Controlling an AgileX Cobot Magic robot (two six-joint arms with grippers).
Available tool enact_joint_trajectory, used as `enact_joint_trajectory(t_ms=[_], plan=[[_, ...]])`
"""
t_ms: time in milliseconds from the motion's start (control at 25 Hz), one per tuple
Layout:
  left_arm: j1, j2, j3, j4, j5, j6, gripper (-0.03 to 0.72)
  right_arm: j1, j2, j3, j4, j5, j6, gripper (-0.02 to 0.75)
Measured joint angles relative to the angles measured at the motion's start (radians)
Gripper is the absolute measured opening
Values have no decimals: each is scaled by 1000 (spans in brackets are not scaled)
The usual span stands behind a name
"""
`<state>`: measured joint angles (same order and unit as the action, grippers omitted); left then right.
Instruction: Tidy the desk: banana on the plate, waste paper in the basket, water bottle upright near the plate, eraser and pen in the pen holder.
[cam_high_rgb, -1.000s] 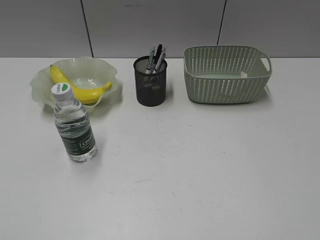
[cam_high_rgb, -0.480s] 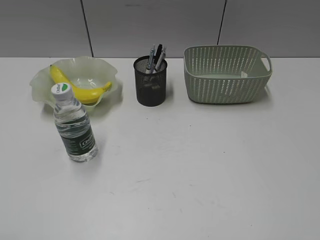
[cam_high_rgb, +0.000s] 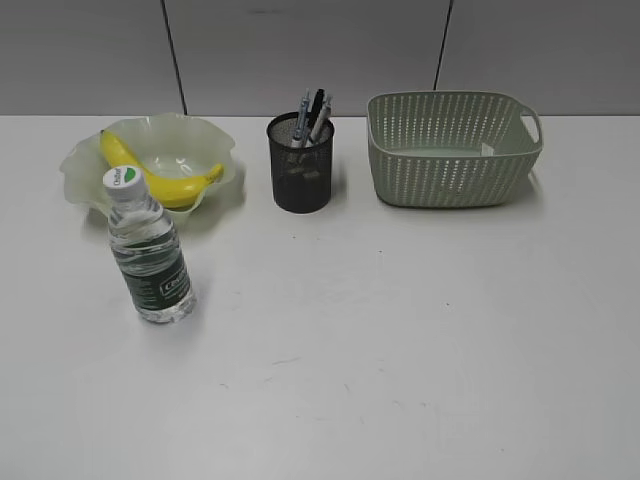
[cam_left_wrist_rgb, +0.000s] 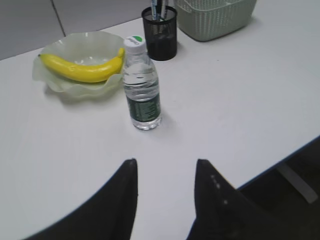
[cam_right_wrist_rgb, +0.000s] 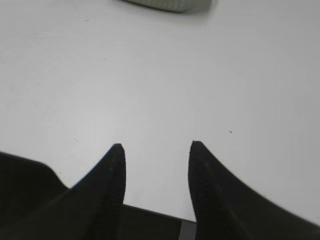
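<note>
Counter (cam_high_rgb: 400, 330): plain white top carrying everything; bare across the near half
Basket (cam_high_rgb: 452, 150): sage-green, perforated, at the back right; something pale shows through its wall, too unclear to name
Plate (cam_high_rgb: 85, 165): pale green ruffled glass dish at the back left; holds the banana
Banana (cam_high_rgb: 160, 178): yellow, curved, lying inside the plate
Water bottle (cam_high_rgb: 148, 250): clear, dark green label, white cap; standing upright just in front of the plate, apart from it
Pen holder (cam_high_rgb: 301, 165): black mesh cup between plate and basket; pens (cam_high_rgb: 314, 112) stand in it
Left gripper (cam_left_wrist_rgb: 165, 167): jaws parted, nothing between them; hovers over bare counter short of the bottle
Right gripper (cam_right_wrist_rgb: 156, 149): jaws parted, holding nothing; above the counter's near edge
</note>
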<state>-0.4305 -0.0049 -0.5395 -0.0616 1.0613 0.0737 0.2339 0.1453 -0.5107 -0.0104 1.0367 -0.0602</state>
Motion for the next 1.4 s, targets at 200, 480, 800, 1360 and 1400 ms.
enact_joint_trajectory(t_ms=[200, 480, 800, 1360, 1400], plan=[[235, -1, 0, 0, 0, 0, 260, -191, -56, 0, 0, 0, 0, 342], [363, -1, 0, 1, -1, 0, 232, -227, -152, 1, 10, 2, 0, 342], [360, -2, 0, 0, -1, 0, 231, -227, -152, 1, 10, 2, 0, 342], [360, -2, 0, 0, -1, 0, 231, -227, -152, 1, 10, 2, 0, 342], [360, -2, 0, 0, -1, 0, 231, -227, -152, 1, 10, 2, 0, 342]])
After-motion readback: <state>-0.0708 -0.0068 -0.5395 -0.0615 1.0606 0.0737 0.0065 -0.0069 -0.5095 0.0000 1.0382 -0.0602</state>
